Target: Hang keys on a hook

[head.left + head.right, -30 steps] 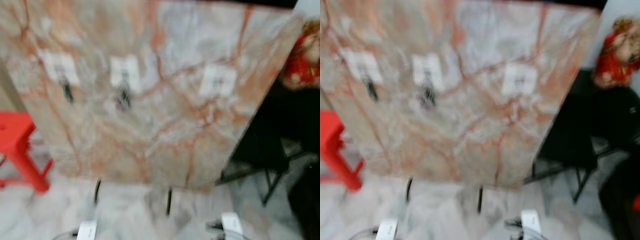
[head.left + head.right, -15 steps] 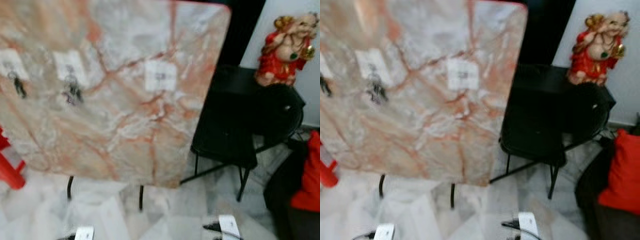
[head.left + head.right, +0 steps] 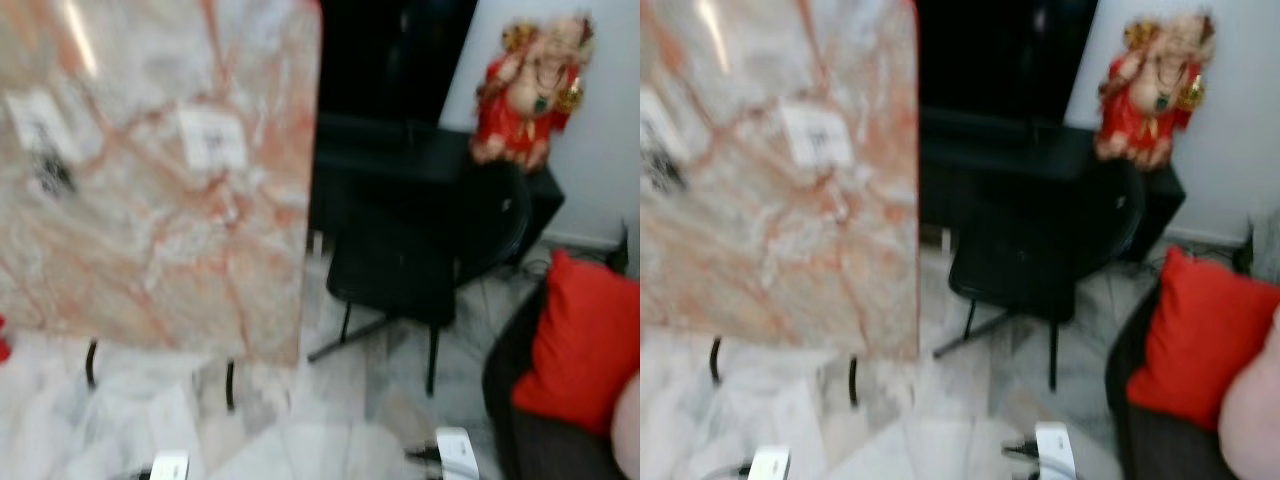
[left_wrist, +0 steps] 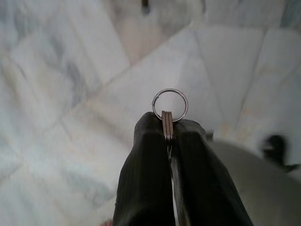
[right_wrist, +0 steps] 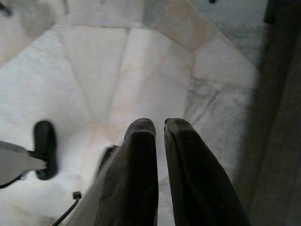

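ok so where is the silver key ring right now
In the left wrist view, the silver key ring is pinched between the shut jaws of the left gripper, its loop sticking out past the tips above the pale marble floor.

Shiny metal key ring (image 4: 170, 104), glossy marble floor (image 4: 70, 94)

This is a lived-in room of a home. The floor (image 3: 330, 440) is pale veined marble tile. A marble-patterned board (image 3: 160, 180) stands on thin black legs, with small white hook plates (image 3: 210, 137) on it. A black chair (image 3: 400, 270) sits before a black cabinet (image 3: 420, 160) bearing a red and gold figurine (image 3: 530, 85), and a red cushion (image 3: 580, 345) lies on dark seating.
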`<state>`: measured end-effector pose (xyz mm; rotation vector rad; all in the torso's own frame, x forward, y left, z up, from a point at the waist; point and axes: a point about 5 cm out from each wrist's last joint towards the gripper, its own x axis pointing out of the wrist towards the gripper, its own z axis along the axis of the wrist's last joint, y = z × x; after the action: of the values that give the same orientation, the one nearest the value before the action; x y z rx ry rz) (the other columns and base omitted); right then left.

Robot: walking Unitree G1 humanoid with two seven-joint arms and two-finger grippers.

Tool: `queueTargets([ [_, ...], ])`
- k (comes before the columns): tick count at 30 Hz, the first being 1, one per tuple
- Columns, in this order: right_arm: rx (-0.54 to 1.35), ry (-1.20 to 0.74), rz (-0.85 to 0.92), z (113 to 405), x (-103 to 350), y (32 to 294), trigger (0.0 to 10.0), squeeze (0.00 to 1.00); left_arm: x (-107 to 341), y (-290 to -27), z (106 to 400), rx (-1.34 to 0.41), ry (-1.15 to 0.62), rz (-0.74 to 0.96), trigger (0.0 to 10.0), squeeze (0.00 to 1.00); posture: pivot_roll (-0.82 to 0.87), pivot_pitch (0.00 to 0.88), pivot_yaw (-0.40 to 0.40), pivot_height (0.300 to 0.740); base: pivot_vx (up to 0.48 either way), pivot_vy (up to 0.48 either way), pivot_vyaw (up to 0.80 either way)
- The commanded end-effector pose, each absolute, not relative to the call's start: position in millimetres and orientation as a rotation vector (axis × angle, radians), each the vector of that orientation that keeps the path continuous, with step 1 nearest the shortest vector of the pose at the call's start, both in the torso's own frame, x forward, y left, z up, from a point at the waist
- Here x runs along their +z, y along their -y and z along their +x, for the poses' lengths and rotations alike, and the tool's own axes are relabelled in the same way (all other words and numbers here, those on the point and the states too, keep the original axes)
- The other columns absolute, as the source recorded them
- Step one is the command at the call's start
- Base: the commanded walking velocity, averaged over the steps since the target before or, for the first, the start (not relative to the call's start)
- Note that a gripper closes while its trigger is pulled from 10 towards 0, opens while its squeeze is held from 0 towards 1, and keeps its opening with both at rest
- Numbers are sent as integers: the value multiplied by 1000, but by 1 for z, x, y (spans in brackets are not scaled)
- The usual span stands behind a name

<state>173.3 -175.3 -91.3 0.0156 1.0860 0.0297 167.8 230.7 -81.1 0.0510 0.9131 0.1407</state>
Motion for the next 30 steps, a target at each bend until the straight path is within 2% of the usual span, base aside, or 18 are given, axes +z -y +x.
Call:
queueTargets([
  [1, 9, -1089, 3, 172, -91, 184, 10000, 0, -79, -226, 175, 136, -883, 54, 10000, 0, 44, 0, -44, 740, 0, 0, 0],
  [3, 10, -1089, 1, 172, -91, 184, 10000, 0, -77, -226, 178, 137, -864, 51, 10000, 0, 44, 0, -44, 740, 0, 0, 0],
  [7, 17, -1084, -3, 172, -91, 184, 10000, 0, -56, -233, 208, 155, -699, 104, 10000, 0, 41, 0, -41, 740, 0, 0, 0],
  [9, 21, -1084, -7, 173, -91, 184, 10000, 0, -52, -234, 212, 154, -671, 115, 10000, 0, 37, 0, -42, 740, 0, 0, 0],
  [15, 35, -1073, -36, 174, -90, 187, 10000, 0, -12, -228, 253, 156, -376, 142, 10000, 0, 36, 0, -48, 740, 0, 0, 0],
  [22, 41, -1062, -51, 175, -89, 188, 10000, 0, 16, -213, 269, 83, -176, 230, 10000, 0, 35, 0, -53, 740, 0, 0, 800],
  [30, 59, -1058, -67, 177, -88, 188, 10000, 0, 44, -197, 283, 65, -20, 202, 10000, 0, 33, 0, -58, 740, 0, 0, 800],
])
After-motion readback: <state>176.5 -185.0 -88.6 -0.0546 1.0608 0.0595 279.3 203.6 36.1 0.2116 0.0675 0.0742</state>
